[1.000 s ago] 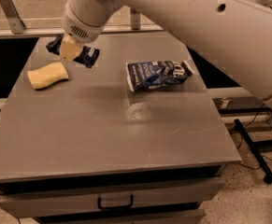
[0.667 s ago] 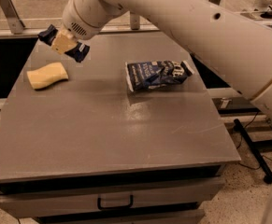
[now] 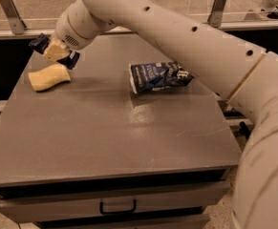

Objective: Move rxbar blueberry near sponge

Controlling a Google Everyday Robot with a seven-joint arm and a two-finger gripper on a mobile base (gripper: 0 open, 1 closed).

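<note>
The sponge (image 3: pixel 48 77) lies flat at the far left of the desk (image 3: pixel 110 132), where it lay a second ago. Just above and behind it hangs the hand (image 3: pixel 56 51), its pale fingers closed on the rxbar blueberry (image 3: pixel 72 59). The bar is clear of the desk, and its dark ends stick out on either side of the grip, one up and to the left, the other down and to the right. The lower end is close over the sponge's far edge; whether they touch cannot be told.

A second ago the hand was further right, and it then swung left. Now it is further left again and lower, close over the sponge, with the bar tilted much as before.

Right of centre the blue-and-white snack bag (image 3: pixel 158 75) lies crumpled on the desk, well apart from the sponge and unmoved. The arm (image 3: pixel 191 37) reaches in from the right across the back of the desk and takes up more of the right side than it did. A drawer handle (image 3: pixel 117 207) shows in the desk's front.
</note>
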